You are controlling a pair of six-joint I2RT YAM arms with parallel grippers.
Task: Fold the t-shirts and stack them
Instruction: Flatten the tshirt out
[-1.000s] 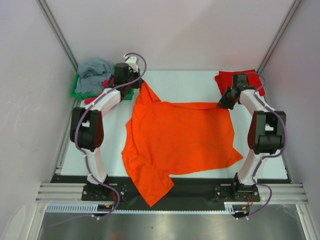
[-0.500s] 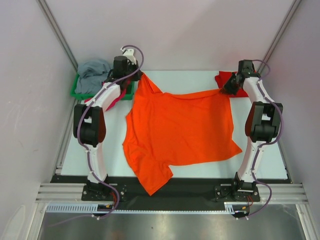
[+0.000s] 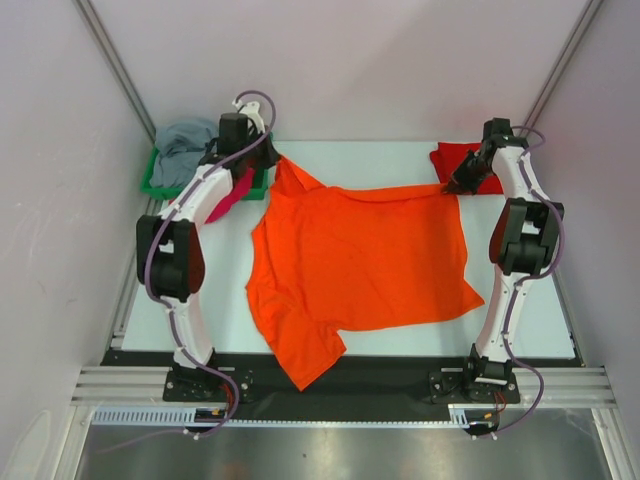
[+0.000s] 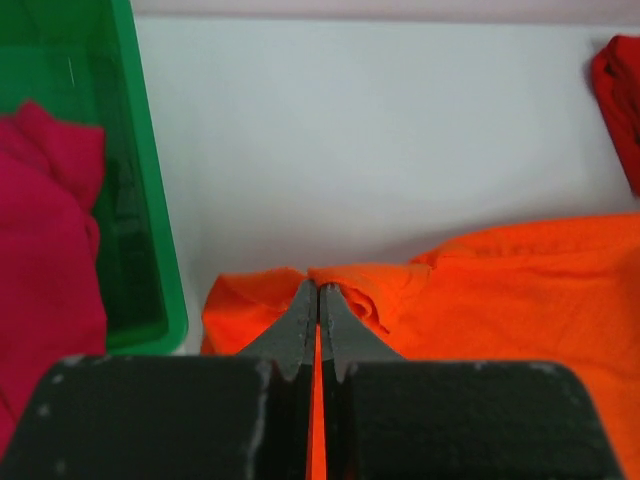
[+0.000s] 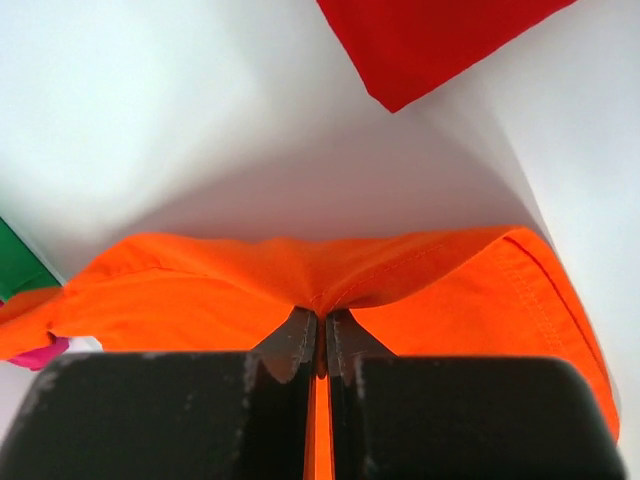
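Two grippers each pinch the far edge of the orange t-shirt [image 3: 360,265], which lies spread across the middle of the white table [image 3: 370,160] with its near corner reaching onto the dark strip at the near edge. The left gripper [image 4: 318,292] is clamped on a bunched corner just beside the green tray [image 4: 145,200], and the right gripper [image 5: 320,318] is clamped on the hem near the red t-shirt [image 5: 430,40]. A grey t-shirt [image 3: 185,140] and a magenta t-shirt [image 3: 232,192] lie heaped in the tray, the magenta one spilling over its rim.
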